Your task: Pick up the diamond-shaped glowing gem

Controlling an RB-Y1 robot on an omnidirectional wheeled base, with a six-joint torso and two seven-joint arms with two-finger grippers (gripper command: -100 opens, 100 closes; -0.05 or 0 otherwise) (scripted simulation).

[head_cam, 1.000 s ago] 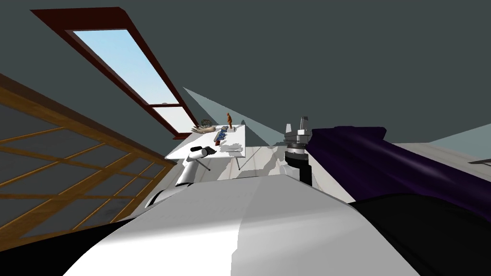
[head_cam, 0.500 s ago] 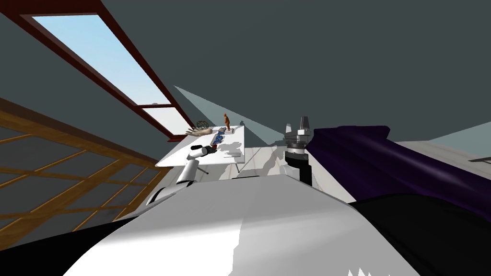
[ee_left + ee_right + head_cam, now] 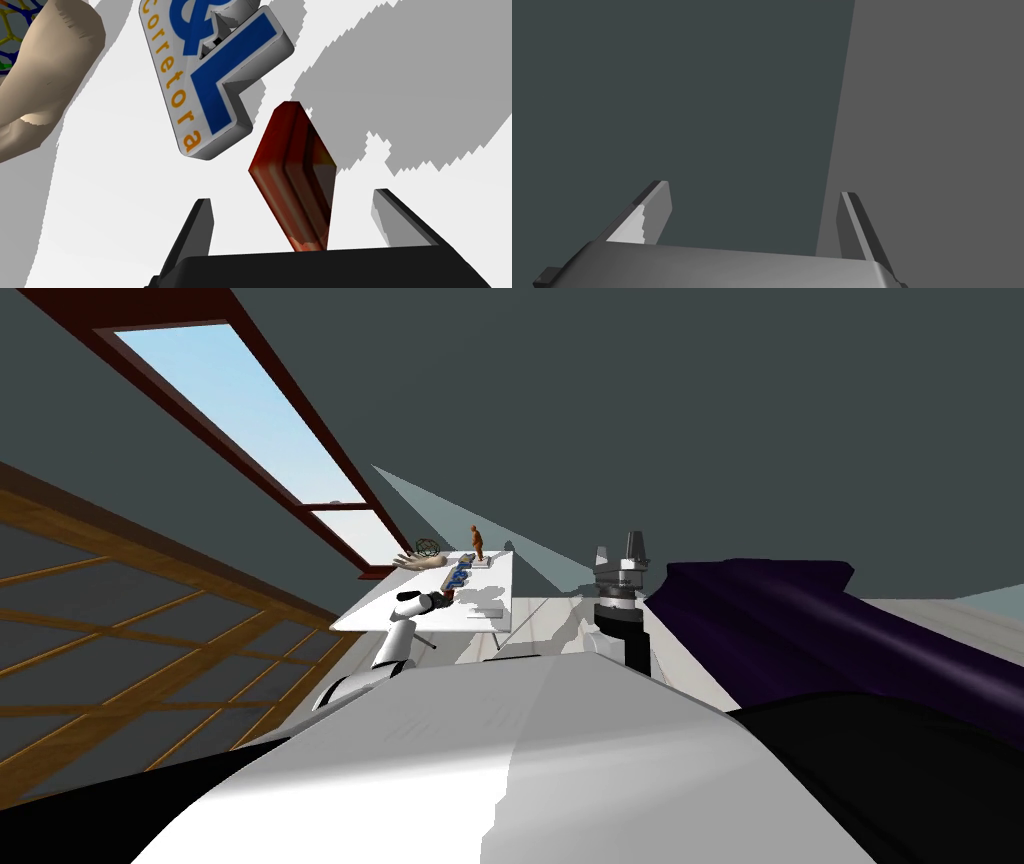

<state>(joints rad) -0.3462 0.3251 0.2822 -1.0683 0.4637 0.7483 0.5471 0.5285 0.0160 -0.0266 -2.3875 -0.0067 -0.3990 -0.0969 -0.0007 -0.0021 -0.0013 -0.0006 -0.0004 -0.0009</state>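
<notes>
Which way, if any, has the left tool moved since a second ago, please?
Yes: the left tool moved forward over the table towards the blue-lettered sign and red gem.

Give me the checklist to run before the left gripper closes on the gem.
1. Left gripper open: ok, its fingers stand wide apart.
2. Red gem in the gap: ok, it lies roughly midway between the fingers.
3. Contact with the gem: not ok, there is clear space on both sides.
4. Blue-and-white logo block clear of the fingers: ok, it lies beyond the gem.
5. Finger depth against the white table: cannot tell.
6. Right gripper out of the way: ok, open and raised away from the table.
</notes>
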